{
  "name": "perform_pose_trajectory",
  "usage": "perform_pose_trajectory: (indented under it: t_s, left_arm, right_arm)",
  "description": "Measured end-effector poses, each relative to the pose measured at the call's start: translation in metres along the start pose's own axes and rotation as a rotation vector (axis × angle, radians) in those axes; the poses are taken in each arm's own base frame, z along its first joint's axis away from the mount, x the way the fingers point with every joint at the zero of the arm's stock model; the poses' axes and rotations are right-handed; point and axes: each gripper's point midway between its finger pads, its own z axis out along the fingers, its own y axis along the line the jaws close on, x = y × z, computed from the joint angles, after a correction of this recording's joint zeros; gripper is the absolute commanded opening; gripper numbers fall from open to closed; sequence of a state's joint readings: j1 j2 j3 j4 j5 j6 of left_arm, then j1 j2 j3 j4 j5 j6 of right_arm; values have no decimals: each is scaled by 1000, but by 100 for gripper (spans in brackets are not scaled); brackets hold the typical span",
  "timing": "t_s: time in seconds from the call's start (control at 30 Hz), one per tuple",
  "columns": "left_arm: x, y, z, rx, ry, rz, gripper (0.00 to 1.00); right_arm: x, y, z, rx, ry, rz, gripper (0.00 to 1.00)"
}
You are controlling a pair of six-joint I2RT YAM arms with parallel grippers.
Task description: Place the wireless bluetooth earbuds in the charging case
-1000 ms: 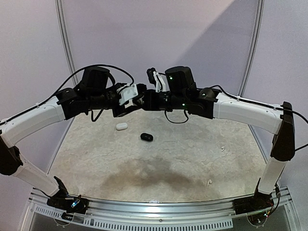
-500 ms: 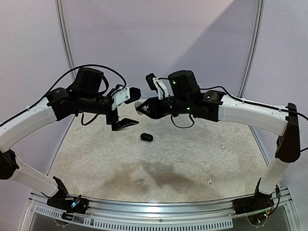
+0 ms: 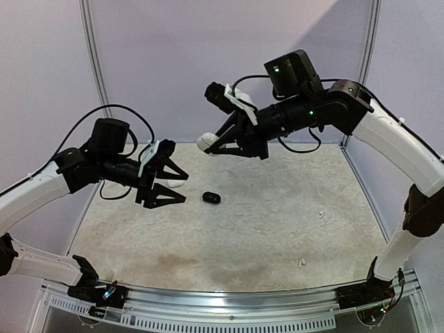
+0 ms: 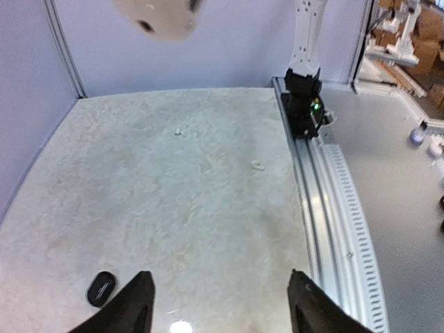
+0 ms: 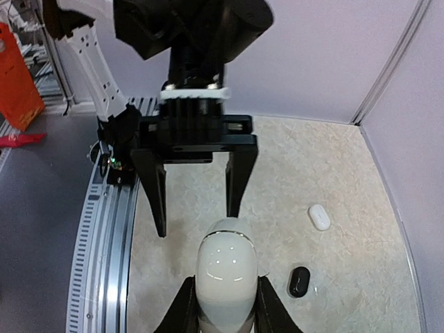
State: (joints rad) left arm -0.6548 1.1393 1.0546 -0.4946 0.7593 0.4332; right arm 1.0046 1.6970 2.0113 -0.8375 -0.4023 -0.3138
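1. Top view: the right gripper is clamped on a white case, held high over the far middle of the table. The left gripper hangs lower and to the left, jaws apart and empty. A black case lies just right of it, and a second white case shows behind its fingers. A bud lies mid-right and a second bud lies by the near edge, both well apart from the grippers.
2. Left wrist view: the left gripper has nothing between its spread fingers. The black case sits beside one finger. The bud and the second bud lie ahead on the table, and the white case hangs at the top.
3. Right wrist view: the right gripper pinches the white case by its sides. I cannot tell whether its lid is open. The left gripper faces it, open. The second white case and the black case lie below.
4. Step in hand, as I judge it: the case is being presented and no bud is picked up yet. Next, the left gripper likely has to go right, come up to the held white case and close on it.
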Motion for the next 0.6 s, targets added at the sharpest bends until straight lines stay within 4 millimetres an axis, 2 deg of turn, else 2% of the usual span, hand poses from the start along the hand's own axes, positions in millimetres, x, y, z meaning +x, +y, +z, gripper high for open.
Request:
perform_pose_trajectory:
  t_s: [0.07,0.1,0.27,0.37,0.47,0.53,0.6]
  left_arm:
    - [-1,0,7,26,-50,-32,49]
    - [-5,0,11,39,-79,-32,49]
    - [-20,1,21,66,-148,-20,53]
    - [-25,-3,25,81,-163,3,55]
    - [-28,-7,28,93,-172,15,48]
    - [-31,-8,29,98,-182,20,47]
    - [-34,-9,29,99,-193,29,38]
  right_arm:
    - [6,7,8,-19,48,-42,0]
    - [16,13,15,-33,94,-60,0]
    - [55,31,33,-68,263,-93,0]
    - [62,34,31,-62,301,-98,0]
    - [62,33,30,-54,304,-99,0]
    - [61,33,31,-52,301,-96,0]
    - [61,33,31,-50,299,-90,0]
